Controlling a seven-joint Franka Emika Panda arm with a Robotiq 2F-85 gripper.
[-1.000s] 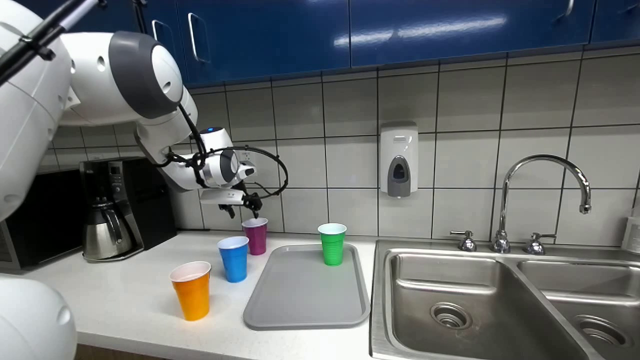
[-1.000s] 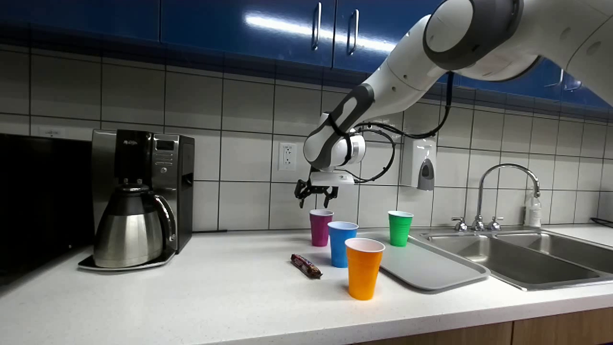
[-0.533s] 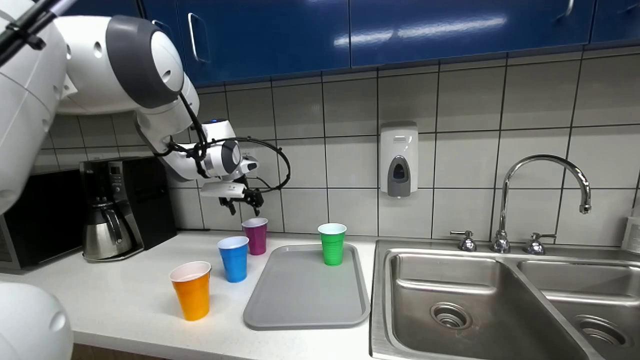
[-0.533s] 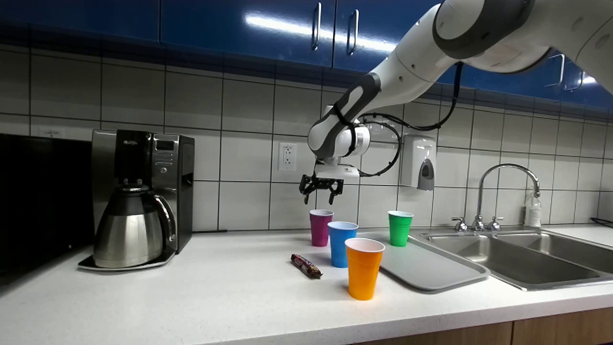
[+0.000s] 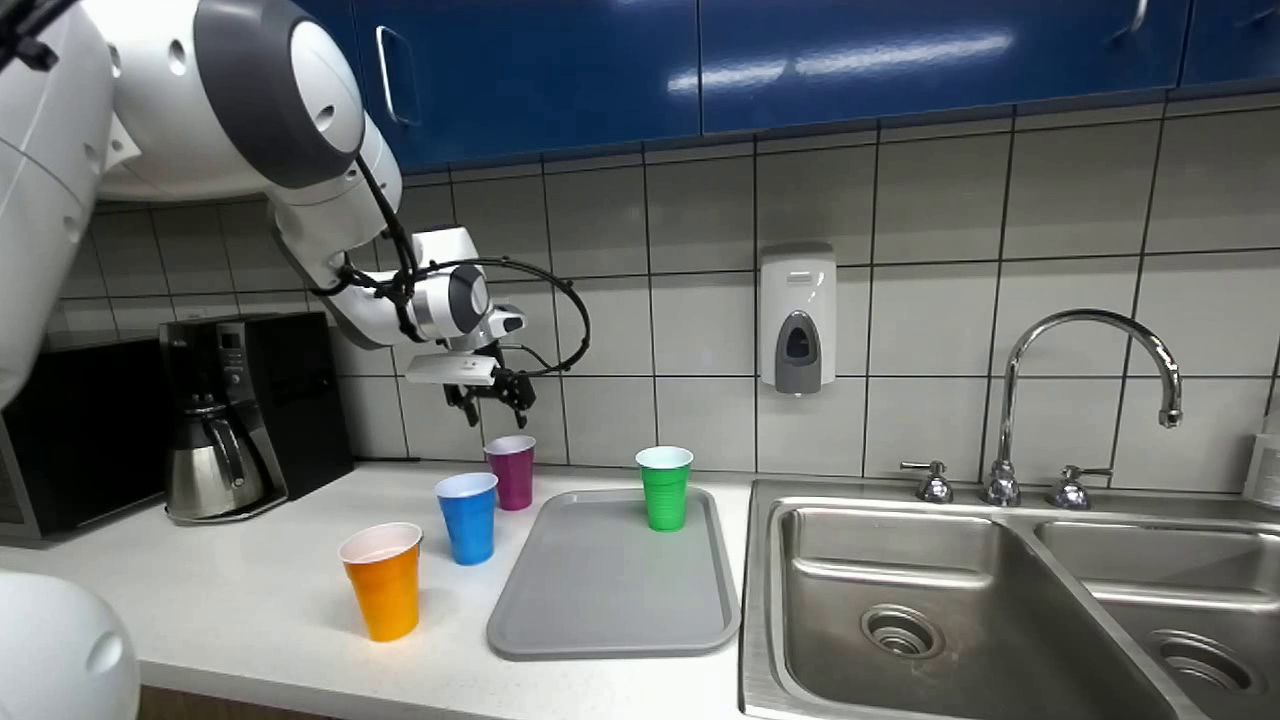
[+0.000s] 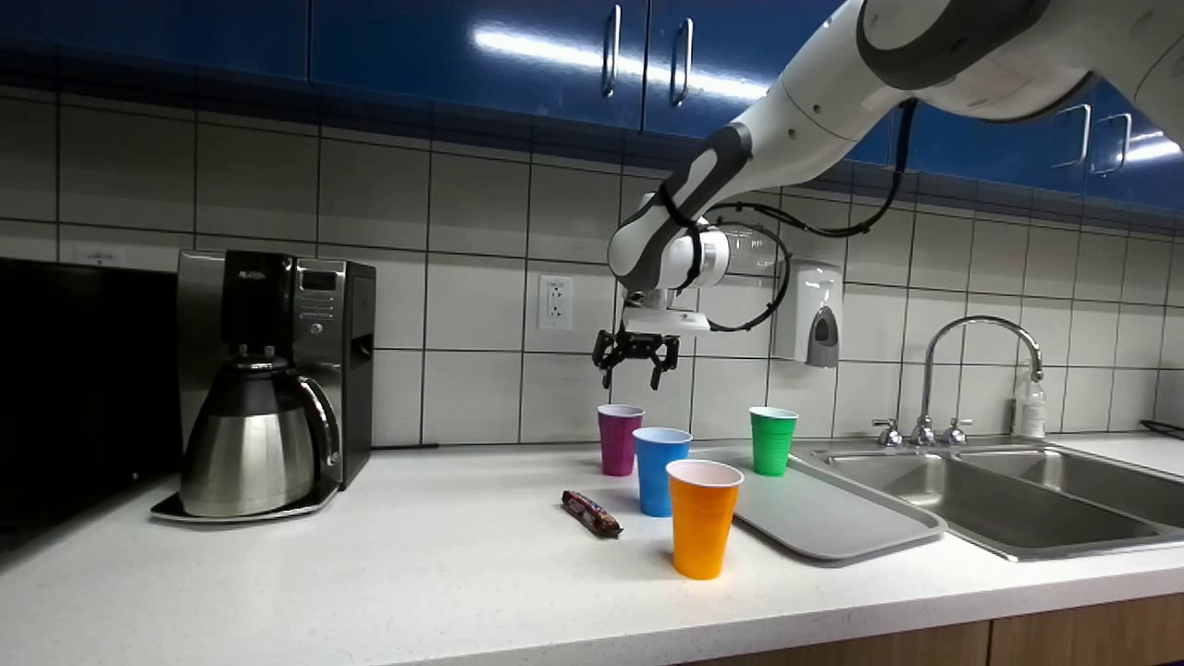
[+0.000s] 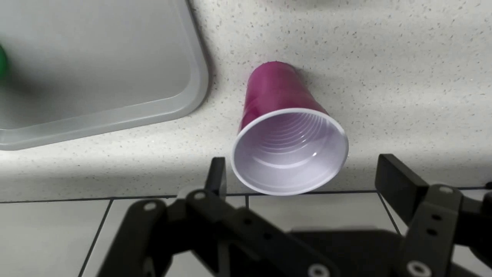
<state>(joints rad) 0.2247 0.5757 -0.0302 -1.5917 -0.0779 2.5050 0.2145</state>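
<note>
My gripper (image 5: 497,420) (image 6: 631,382) hangs with its fingers pointing down, just above a purple cup (image 5: 511,478) (image 6: 618,444). In the wrist view the jaws stand wide apart, and the white-lined mouth of that purple cup (image 7: 273,88) shows between the fingertips, nearer the left one; neither touches it. Nothing is held. Upright on the counter, nearer the front, are a blue cup (image 5: 467,520) (image 6: 659,481) and an orange cup (image 5: 385,590) (image 6: 703,527). A green cup (image 5: 665,490) (image 6: 771,442) stands on the grey tray (image 5: 610,600) (image 7: 115,57).
A wrapped bar (image 6: 592,514) lies on the counter beside the blue cup. The coffee maker (image 6: 259,435) stands left of the cups, the steel sink (image 5: 900,560) right of the tray. Behind is a tiled wall with a soap dispenser (image 5: 798,320); blue cabinets (image 5: 540,80) hang above.
My gripper has shifted to the right and slightly upward in both exterior views, its jaws staying open. The cups, tray and wrapped bar have not moved.
</note>
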